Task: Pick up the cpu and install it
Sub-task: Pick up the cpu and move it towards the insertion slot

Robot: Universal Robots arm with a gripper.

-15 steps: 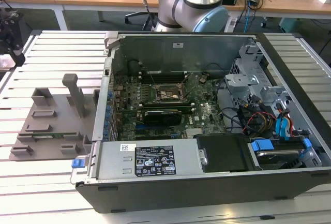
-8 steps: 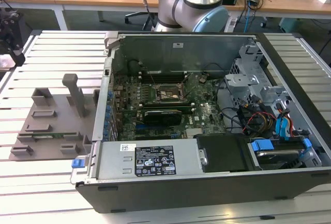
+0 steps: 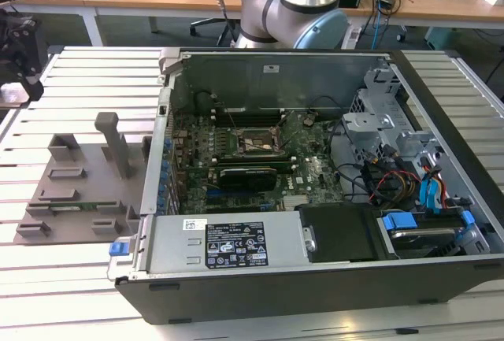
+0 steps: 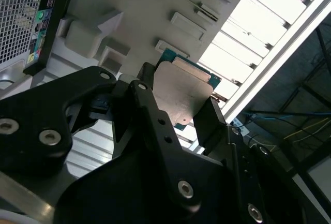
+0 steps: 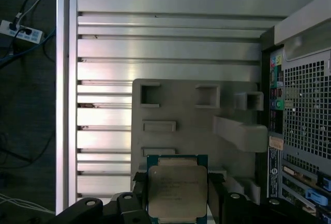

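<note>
The cpu (image 5: 177, 190), a flat square chip with a silver-grey top plate and a thin green rim, sits between the black fingers of my gripper (image 5: 177, 198). In the second wrist view the cpu (image 4: 183, 92) is clamped on two opposite edges by the gripper (image 4: 181, 107). It hangs above the grey holder tray (image 5: 191, 125), which lies on the slatted table beside the open computer case. The motherboard socket (image 3: 256, 142) lies inside the case, with its metal frame around it.
The open computer case (image 3: 315, 278) lies flat, with cables and drive bays on the exterior view's right and a power supply (image 3: 236, 242) along its near wall. The grey tray (image 3: 79, 183) carries an upright post (image 3: 118, 144). The arm's base (image 3: 295, 2) stands behind the case.
</note>
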